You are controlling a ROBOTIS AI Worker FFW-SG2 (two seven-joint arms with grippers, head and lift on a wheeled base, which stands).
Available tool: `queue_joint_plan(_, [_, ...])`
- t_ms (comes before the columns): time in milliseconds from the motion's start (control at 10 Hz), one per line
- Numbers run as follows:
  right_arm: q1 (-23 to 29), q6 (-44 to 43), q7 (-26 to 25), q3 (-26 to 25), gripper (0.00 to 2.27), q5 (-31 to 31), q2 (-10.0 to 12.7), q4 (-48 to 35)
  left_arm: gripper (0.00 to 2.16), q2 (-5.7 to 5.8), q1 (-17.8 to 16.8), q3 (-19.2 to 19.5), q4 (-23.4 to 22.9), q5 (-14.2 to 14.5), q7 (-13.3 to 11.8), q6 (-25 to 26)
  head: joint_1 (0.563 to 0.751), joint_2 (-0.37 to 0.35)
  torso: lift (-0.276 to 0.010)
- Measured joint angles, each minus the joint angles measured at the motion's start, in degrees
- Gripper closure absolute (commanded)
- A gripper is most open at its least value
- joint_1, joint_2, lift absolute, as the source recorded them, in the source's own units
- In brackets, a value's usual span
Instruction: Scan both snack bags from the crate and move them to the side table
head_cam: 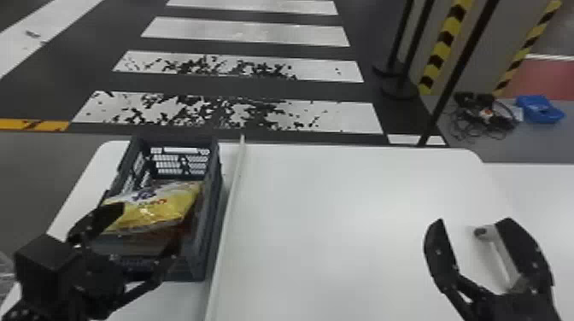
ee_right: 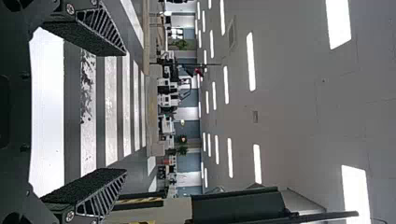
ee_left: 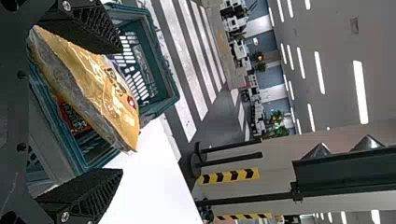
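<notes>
In the head view, my left gripper (head_cam: pixel 143 234) is open at the crate's near part, its fingers on either side of the yellow snack bag (head_cam: pixel 160 210). The bag lies slanted inside the dark crate (head_cam: pixel 213 205). Below it is a darker, reddish bag (head_cam: pixel 160 237), mostly covered. From the left wrist, the open gripper (ee_left: pixel 120 109) has the yellow bag (ee_left: pixel 100 84) between and beyond its fingers, with the red and black bag (ee_left: pixel 74 116) beneath. My right gripper (head_cam: pixel 474 222) stands open over the white table's right part; in its wrist view the gripper (ee_right: pixel 125 112) holds nothing.
A pale raised strip (head_cam: pixel 230 200) runs along the white table (head_cam: pixel 341 222), just right of the crate. A narrow grey-white piece (head_cam: pixel 497 249) shows beside the right gripper's finger. Dark posts (head_cam: pixel 452 77) stand beyond the table; a blue tray (head_cam: pixel 539 109) lies on the floor.
</notes>
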Motion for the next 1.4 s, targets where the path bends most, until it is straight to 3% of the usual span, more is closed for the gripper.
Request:
queue_joint_plan(500, [-0.5, -1.0, 0.0, 0.4, 0.1, -0.4, -1.2, 1.0, 0.11, -2.15, -5.9, -3.0, 5.6, 0.0, 1.3, 0.9, 0.695, -0.065, -0.095])
queue_joint_plan(600, [-0.6, -1.3, 0.0, 0.4, 0.1, -0.7, -1.5, 1.3, 0.31, -2.47, -6.6, -3.5, 6.3, 0.0, 1.3, 0.5, 0.695, -0.071, -0.095])
queue_joint_plan(700, [-0.7, -1.6, 0.0, 0.3, 0.1, -0.8, -1.7, 1.5, 0.81, -2.62, -6.9, -3.7, 6.5, 0.0, 1.3, 0.0, 0.695, -0.073, -0.095])
queue_joint_plan(800, [-0.8, -1.7, 0.0, 0.3, 0.1, -0.9, -1.7, 1.6, 1.64, -2.65, -7.1, -3.7, 6.6, 0.0, 1.5, -0.5, 0.695, -0.077, -0.095])
queue_joint_plan(900, [-1.0, -1.7, -0.1, 0.3, 0.1, -0.9, -1.8, 1.7, 1.81, -2.65, -7.1, -3.7, 6.5, 0.1, 2.6, -1.0, 0.695, -0.074, -0.095])
queue_joint_plan(1100, [-1.3, -1.7, 0.0, 0.6, 0.1, -0.9, -1.7, 2.2, 2.09, -2.48, -7.2, -3.8, 6.3, 0.1, 2.7, -1.1, 0.695, -0.075, -0.095])
queue_joint_plan(1400, [-1.2, -2.4, 0.0, 0.7, 0.1, -0.9, -1.7, 2.2, 2.14, -2.38, -7.0, -3.2, 6.2, 1.2, 3.1, 0.3, 0.695, -0.063, -0.095])
